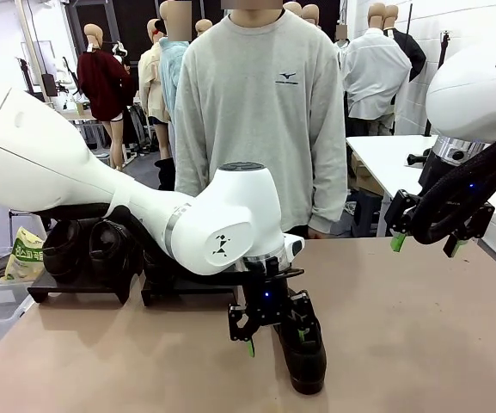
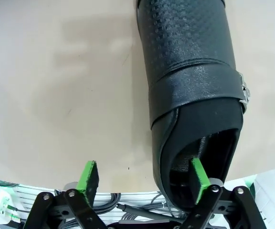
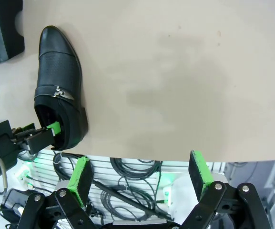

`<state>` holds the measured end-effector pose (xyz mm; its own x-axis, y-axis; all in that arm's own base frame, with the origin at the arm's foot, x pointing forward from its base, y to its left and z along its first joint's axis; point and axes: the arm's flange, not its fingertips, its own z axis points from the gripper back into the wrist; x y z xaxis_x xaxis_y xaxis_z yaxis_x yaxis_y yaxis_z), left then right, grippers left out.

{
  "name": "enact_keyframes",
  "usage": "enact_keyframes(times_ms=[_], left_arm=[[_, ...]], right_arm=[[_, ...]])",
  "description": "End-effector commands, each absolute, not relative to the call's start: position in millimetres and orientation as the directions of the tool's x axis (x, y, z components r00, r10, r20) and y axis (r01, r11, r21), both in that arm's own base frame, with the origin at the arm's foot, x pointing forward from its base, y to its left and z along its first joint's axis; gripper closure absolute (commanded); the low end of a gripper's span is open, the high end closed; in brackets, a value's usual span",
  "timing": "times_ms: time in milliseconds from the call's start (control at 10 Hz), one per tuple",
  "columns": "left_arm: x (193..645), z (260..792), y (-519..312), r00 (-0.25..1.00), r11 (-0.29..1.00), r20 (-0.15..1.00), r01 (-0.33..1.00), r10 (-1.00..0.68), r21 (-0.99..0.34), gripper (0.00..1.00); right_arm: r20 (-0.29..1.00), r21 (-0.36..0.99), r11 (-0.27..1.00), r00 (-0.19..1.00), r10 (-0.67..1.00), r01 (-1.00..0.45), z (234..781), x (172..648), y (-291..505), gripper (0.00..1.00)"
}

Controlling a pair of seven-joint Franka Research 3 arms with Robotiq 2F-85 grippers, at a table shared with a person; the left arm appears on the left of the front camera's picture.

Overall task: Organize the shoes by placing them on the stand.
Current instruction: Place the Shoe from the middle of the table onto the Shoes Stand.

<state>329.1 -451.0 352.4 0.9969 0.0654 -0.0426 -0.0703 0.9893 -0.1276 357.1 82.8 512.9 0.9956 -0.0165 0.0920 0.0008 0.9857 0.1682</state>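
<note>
A black shoe (image 1: 306, 354) with a metal buckle lies on the tan table near the front edge. In the left wrist view the shoe (image 2: 189, 71) has its opening towards me. My left gripper (image 1: 275, 342) is open and straddles the shoe's side wall at the heel: one green pad (image 2: 199, 181) is inside the opening, the other (image 2: 89, 176) over bare table. The right wrist view shows the same shoe (image 3: 58, 81). Two more black shoes (image 1: 63, 245) (image 1: 110, 245) rest on the dark stand (image 1: 76, 286) at the left. My right gripper (image 1: 424, 245) hangs open above the table's right side, holding nothing.
A person in a grey sweatshirt (image 1: 260, 112) stands at the far edge, one hand out of sight. A second dark platform (image 1: 187, 291) sits beside the stand, behind my left arm. A printed bag (image 1: 24, 254) and clear bins lie off the table's left. Cables (image 3: 127, 176) hang below the near edge.
</note>
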Motion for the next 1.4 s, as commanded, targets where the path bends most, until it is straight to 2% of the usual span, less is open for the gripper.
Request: enact_keyframes(times_ms=[0,400,500,900,1300], left_arm=[[326.6,355.2,-461.2,0.999,0.993,-0.004,-0.046,0.046,-0.11,0.28],[322.8,343.0,-467.7,0.999,0.994,-0.024,-0.029,0.026,-0.101,0.96],[323.1,343.1,-467.7,0.999,0.994,-0.021,-0.03,0.028,-0.103,1.0],[322.1,352.4,-468.4,1.0,0.99,0.012,0.008,-0.006,-0.139,1.0],[316.4,367.8,-461.6,1.0,0.993,-0.002,0.021,-0.021,-0.115,1.0]], right_arm=[[0.088,0.172,0.985,0.996,-0.021,0.005,513.5,358.1,83.5,0.0],[0.088,0.172,0.985,0.996,-0.021,0.005,513.5,358.1,83.5,0.0],[0.088,0.172,0.985,0.996,-0.021,0.005,513.5,358.1,83.5,0.0],[0.088,0.172,0.985,0.996,-0.021,0.005,513.5,358.1,83.5,0.0],[0.088,0.172,0.985,0.996,-0.021,0.005,513.5,358.1,83.5,0.0]])
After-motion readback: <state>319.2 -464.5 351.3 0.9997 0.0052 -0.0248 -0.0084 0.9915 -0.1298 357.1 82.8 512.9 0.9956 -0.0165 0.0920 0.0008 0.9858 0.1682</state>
